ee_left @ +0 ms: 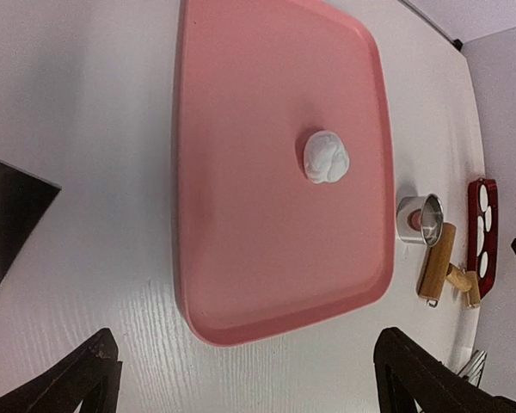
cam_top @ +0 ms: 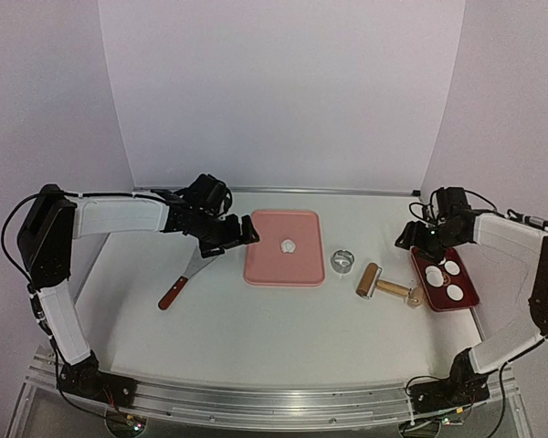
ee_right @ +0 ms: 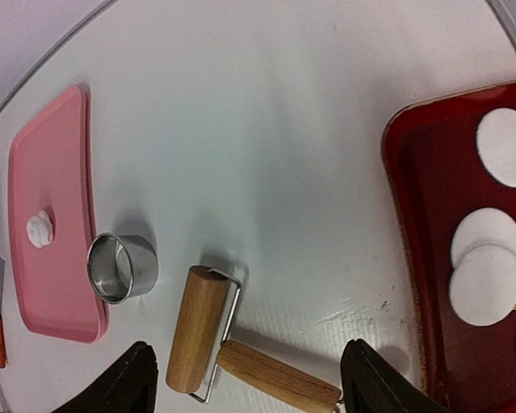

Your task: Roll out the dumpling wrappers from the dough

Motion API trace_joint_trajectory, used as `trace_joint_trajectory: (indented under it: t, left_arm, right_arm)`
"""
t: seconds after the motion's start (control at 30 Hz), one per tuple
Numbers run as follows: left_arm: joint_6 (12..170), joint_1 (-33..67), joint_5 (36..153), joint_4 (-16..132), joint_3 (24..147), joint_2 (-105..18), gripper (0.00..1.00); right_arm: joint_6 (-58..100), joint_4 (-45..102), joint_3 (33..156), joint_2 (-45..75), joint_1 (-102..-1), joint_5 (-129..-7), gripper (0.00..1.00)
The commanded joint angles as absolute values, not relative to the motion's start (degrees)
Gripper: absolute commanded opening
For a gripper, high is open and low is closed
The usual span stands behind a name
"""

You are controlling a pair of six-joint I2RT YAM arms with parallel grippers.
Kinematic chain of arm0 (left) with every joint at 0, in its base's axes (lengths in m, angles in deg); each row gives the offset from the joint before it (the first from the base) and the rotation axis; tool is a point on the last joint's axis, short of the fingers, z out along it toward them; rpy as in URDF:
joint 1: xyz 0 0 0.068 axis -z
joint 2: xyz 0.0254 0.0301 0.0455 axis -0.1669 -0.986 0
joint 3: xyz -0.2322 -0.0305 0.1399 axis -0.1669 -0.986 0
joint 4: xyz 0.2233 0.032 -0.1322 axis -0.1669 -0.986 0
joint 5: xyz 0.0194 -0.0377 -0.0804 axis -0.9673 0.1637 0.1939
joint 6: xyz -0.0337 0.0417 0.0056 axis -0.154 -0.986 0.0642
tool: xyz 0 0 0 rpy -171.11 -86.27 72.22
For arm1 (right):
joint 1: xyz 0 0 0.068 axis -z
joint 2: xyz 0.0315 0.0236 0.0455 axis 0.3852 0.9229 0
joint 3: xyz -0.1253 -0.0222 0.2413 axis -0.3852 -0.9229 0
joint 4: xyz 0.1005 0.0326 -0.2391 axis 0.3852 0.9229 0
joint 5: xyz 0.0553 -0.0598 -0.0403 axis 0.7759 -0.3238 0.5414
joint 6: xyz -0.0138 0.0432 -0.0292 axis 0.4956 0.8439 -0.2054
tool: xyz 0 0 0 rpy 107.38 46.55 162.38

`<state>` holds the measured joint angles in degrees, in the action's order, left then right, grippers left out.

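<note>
The dough is a small rounded white lump on the pink tray; it also shows in the left wrist view and the right wrist view. Round white dumpling wrappers lie in the red tray; several show in the right wrist view. My left gripper is open and empty, held above the table at the pink tray's left edge. My right gripper is open and empty, held above the wooden roller, left of the red tray.
A metal ring cutter stands between the pink tray and the wooden roller. A scraper with a red handle lies left of the pink tray. White walls close the back and sides.
</note>
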<state>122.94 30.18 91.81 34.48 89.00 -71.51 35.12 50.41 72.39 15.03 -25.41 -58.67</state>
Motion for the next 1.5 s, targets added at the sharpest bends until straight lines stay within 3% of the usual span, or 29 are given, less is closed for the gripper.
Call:
trace_joint_trajectory:
  t: [0.0, 0.2, 0.43, 0.7, 1.03, 1.47]
  left_arm:
    - [122.83, 30.99, 94.75, 36.91, 91.76, -73.35, 1.00]
    - [119.44, 31.00, 94.14, 33.77, 93.98, -72.86, 1.00]
    - [120.82, 31.00, 92.67, 34.35, 89.36, -68.82, 0.99]
    - [126.75, 31.00, 91.17, 37.81, 80.01, -62.00, 0.99]
    - [131.69, 32.73, 89.16, 39.81, 74.20, -56.88, 1.00]
    - [132.63, 37.45, 89.76, 40.14, 79.37, -61.39, 1.00]
  right_arm:
    - [35.18, 53.36, 76.19, 19.89, -31.32, -58.93, 0.70]
    - [32.07, 60.17, 79.10, 27.38, -35.93, -62.74, 0.67]
    - [25.74, 69.58, 83.14, 31.60, -36.01, -70.15, 0.74]
    - [20.67, 71.12, 82.70, 35.77, -36.00, -58.17, 0.76]
    - [18.76, 71.76, 82.48, 37.68, -39.17, -56.17, 0.68]
    - [20.79, 72.08, 83.53, 39.70, -43.65, -65.04, 0.56]
